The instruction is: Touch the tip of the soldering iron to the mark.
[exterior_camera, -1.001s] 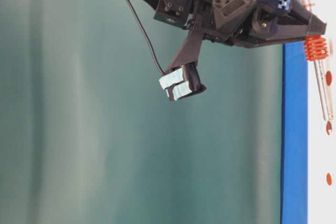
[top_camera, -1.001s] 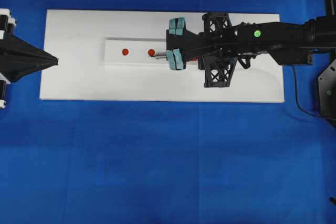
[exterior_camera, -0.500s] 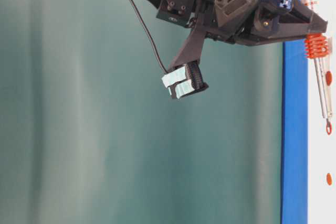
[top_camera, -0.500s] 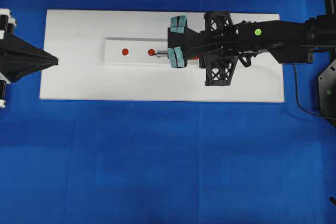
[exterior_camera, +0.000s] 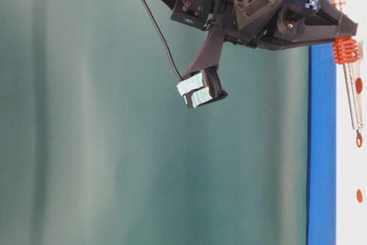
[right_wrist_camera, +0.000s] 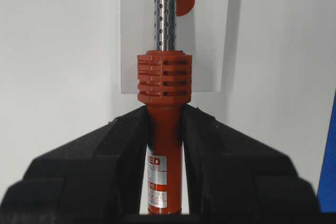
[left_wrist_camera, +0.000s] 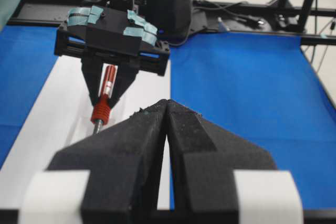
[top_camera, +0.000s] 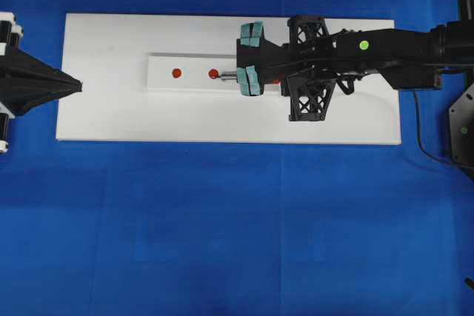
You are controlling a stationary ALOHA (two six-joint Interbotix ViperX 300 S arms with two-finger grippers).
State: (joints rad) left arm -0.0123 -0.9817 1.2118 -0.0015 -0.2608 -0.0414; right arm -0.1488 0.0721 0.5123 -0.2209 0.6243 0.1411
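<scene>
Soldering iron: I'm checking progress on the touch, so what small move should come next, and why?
Probably hold steady, or press down only slightly. The right gripper is shut on the soldering iron, and its tip appears to sit at the red mark on the white strip; contact itself isn't certain.

Black trussed arm (top_camera: 355, 53), teal-taped pincer (top_camera: 249, 57)

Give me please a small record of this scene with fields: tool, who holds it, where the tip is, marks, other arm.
tool: soldering iron, red-orange handle, silver shaft
holder: right claw, shut on the handle
tip: at the red mark nearer the claw, on the white strip; contact looks made in the table-level view
marks: a second red dot farther left, untouched
other arm: left claw shut, empty, apart at the board's left end
</scene>
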